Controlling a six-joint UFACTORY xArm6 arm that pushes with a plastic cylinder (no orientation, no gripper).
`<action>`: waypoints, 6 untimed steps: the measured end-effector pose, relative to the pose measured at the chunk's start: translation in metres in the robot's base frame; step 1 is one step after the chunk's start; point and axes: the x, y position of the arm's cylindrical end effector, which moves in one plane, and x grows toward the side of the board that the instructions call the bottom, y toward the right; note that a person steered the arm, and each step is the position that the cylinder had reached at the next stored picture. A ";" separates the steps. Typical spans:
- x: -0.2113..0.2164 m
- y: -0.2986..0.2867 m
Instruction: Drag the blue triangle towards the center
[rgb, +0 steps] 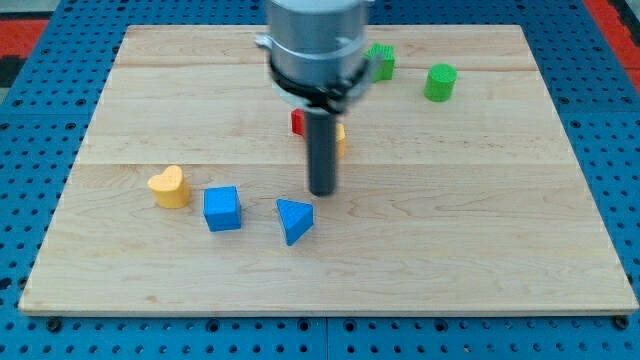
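The blue triangle (294, 220) lies on the wooden board (480, 230), below and left of the board's middle. My tip (321, 192) rests on the board just above and to the right of the triangle, a small gap apart. The rod rises from the tip to the arm's grey body at the view's top. A blue cube (222, 209) sits to the left of the triangle.
A yellow heart (169, 186) lies left of the blue cube. A red block (298, 122) and a yellow block (340, 139) sit partly hidden behind the rod. A green block (381, 61) and a green cylinder (440, 82) stand at the top right.
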 end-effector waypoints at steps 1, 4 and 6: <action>0.070 -0.009; 0.033 -0.024; 0.028 0.026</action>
